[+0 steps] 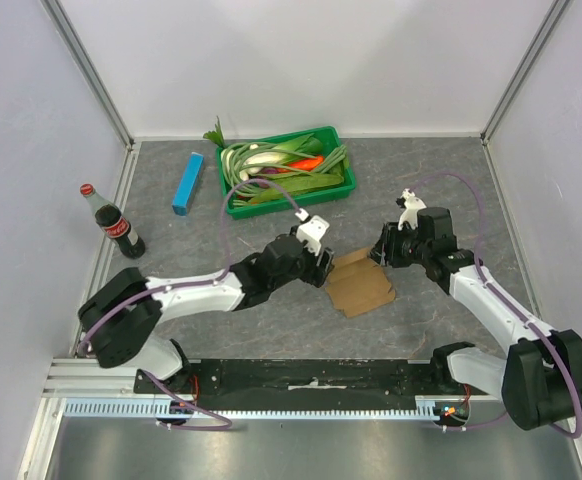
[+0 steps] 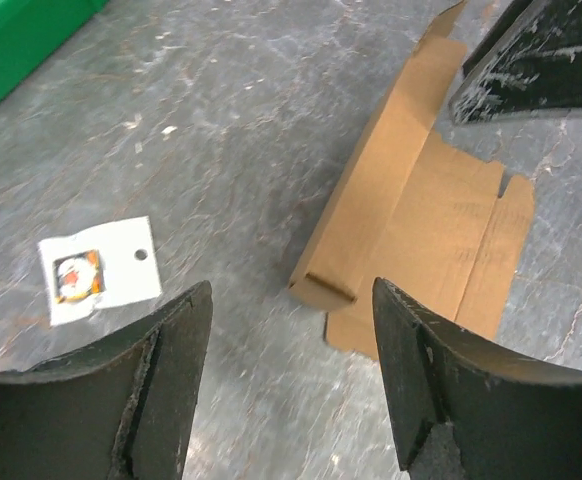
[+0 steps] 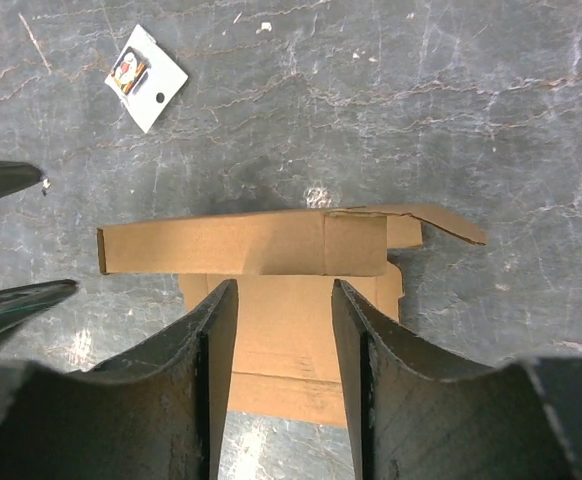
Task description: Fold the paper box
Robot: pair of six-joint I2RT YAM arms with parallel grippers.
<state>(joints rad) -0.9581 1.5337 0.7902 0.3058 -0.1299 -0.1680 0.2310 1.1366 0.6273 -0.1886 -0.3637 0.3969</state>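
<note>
The paper box (image 1: pixel 362 286) is plain brown cardboard, matte and creased. It lies near the middle of the grey, marble-veined table (image 1: pixel 451 180), between the 2 grippers. Most of it lies flat. 1 long side panel (image 3: pixel 241 243) is folded up along its crease and stands as a low wall, with a small tab bent out at one end.

The left gripper (image 2: pixel 291 290) has its 2 dark, curved fingers (image 2: pixel 176 350) spread wide, with nothing between them. It sits just short of the box's near corner (image 2: pixel 323 290). The right gripper (image 3: pixel 283 290) comes in from the opposite side. Its fingers (image 3: pixel 216 340) stand apart over the flat panel, their tips just short of the raised wall, and nothing is pinched between them.

A small white square card (image 2: pixel 99 270) with a punched hole and a printed picture lies on the table beside the box.

At the back, a glossy green plastic tray (image 1: pixel 291 201) holds vegetables (image 1: pixel 281 165): long green stalks, some pale pieces and an orange-red piece. Left of the tray lies a slim blue rectangular box (image 1: pixel 187 184). Further left, a dark cola bottle (image 1: pixel 118 222) with a red cap stands upright.
</note>
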